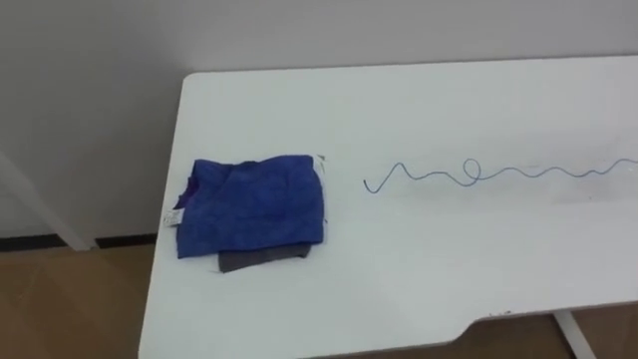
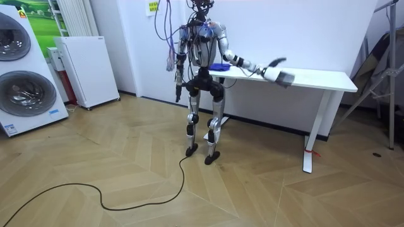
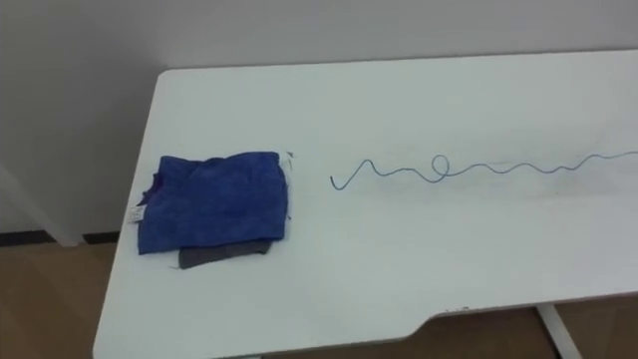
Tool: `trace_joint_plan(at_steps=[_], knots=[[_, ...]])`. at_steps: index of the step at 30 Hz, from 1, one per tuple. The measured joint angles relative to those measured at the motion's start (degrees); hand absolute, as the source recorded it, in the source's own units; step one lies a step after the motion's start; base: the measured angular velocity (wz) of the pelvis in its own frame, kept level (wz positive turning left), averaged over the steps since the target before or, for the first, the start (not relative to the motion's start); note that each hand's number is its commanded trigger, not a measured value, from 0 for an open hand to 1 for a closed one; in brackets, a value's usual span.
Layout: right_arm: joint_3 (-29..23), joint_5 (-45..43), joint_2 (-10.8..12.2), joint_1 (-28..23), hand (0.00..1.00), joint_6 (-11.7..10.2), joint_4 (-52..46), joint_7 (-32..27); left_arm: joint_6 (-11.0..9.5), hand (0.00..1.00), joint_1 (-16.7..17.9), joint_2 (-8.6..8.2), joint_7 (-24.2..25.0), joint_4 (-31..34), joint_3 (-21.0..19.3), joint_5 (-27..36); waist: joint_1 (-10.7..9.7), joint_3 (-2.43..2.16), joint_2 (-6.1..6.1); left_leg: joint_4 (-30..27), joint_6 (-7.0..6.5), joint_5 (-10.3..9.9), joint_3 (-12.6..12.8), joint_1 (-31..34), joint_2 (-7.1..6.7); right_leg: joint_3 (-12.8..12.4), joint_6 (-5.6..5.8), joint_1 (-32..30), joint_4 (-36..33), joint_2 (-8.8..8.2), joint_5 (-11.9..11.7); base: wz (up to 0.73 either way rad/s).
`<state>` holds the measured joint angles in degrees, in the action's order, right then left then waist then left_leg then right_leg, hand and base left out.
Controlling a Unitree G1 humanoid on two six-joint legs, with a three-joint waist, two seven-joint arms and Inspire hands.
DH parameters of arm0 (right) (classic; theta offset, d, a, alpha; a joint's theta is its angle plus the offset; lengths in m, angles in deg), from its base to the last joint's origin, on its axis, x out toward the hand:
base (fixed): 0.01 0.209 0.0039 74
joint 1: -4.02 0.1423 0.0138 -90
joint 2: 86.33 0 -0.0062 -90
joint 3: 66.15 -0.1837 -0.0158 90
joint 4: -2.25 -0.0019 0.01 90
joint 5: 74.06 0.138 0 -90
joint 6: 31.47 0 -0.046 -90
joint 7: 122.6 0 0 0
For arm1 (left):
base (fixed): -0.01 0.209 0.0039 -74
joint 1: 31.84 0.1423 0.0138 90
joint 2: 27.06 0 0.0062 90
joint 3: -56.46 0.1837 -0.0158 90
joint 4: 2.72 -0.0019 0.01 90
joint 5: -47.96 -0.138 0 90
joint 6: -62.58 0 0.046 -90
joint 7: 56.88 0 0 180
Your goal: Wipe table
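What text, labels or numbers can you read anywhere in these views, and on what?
Nothing is legible.
White tag on the blue cloth: too small to read.
Blue pen squiggle on the white table: a wavy line, no letters.
Yellow sign on the wall: too small to read.
Sticker on the washing machine: blurred.

folded blue cloth [image 1: 251, 203] flat nr table [image 1: 419, 279] left end (grey layer under).
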<state>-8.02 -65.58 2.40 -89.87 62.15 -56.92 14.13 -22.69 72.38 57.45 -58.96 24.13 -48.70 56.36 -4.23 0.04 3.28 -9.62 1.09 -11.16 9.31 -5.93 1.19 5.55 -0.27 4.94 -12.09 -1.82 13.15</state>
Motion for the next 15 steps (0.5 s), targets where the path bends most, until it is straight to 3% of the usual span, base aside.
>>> trace_joint_plan(at_steps=[2, 4, 7, 10, 15], knots=[[3.37, -8.12, 0.0, 0.03, 0.0, -0.14, -7.23, -0.71, -0.04, 0.0, -0.3, 0.08, -0.18, -0.08, 1.14, -0.64, 0.11, 0.01, -0.02, 0.0, 0.0, 0.0, -0.1, 0.49, 0.02, 0.83, -0.01, -0.39, -0.11, -0.05, 0.0, 0.09], [7.38, -20.08, 0.02, -0.23, 0.0, -0.31, -15.68, -1.17, -0.04, 0.0, -0.7, 0.01, -0.12, -0.03, 3.02, -0.08, 1.55, 0.02, 0.01, 0.13, 0.0, 0.0, -0.1, 0.57, 0.1, 1.06, -0.01, -0.72, -0.31, -0.02, 0.0, 0.0], [12.14, -30.58, -0.11, -0.08, 0.0, -1.68, -23.06, -1.09, -0.12, 0.0, -1.29, 0.03, 0.0, -0.04, 4.58, 0.1, 3.15, 0.05, 0.26, 0.19, 0.0, 0.0, -0.14, 0.56, 0.1, 1.22, -0.01, -0.7, -0.36, -0.03, 0.0, 0.02], [16.79, -35.81, -0.2, 0.64, 0.0, -2.23, -24.08, 1.25, -0.25, 0.0, -1.61, 0.15, 0.34, -0.29, 7.63, 0.98, 4.12, 0.23, 1.13, 0.24, 0.0, 0.0, -0.75, 0.82, 0.11, 2.5, -0.01, -0.68, -0.39, -0.12, -0.01, 0.12], [21.89, -42.08, -0.18, 1.92, 0.0, -2.31, -24.85, 5.92, -0.31, 0.0, -1.85, -0.03, 0.62, -0.48, 9.69, 0.38, 5.33, 0.26, 1.13, 0.18, 0.0, 0.0, -1.81, 1.43, 0.08, 3.45, -0.04, -0.71, -0.38, -0.16, -0.05, 0.09]])
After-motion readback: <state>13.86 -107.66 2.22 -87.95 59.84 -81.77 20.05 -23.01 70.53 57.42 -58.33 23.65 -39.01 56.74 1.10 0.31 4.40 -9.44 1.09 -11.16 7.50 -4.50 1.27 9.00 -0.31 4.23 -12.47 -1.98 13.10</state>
